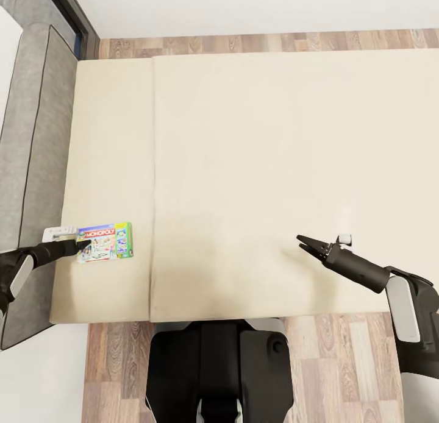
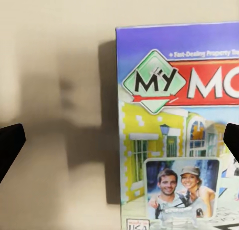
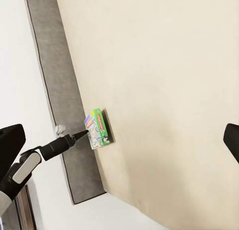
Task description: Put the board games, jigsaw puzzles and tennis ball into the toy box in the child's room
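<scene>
My left fingers (image 1: 83, 245) stand apart over the green Monopoly box (image 1: 108, 242), flat on the bed (image 1: 256, 167); my right fingers (image 1: 306, 243) are apart too.

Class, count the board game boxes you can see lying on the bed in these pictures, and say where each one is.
1. A Monopoly box lies flat near the bed's left front corner, at the left gripper. The task names two on the bed; no second shows here.
</scene>
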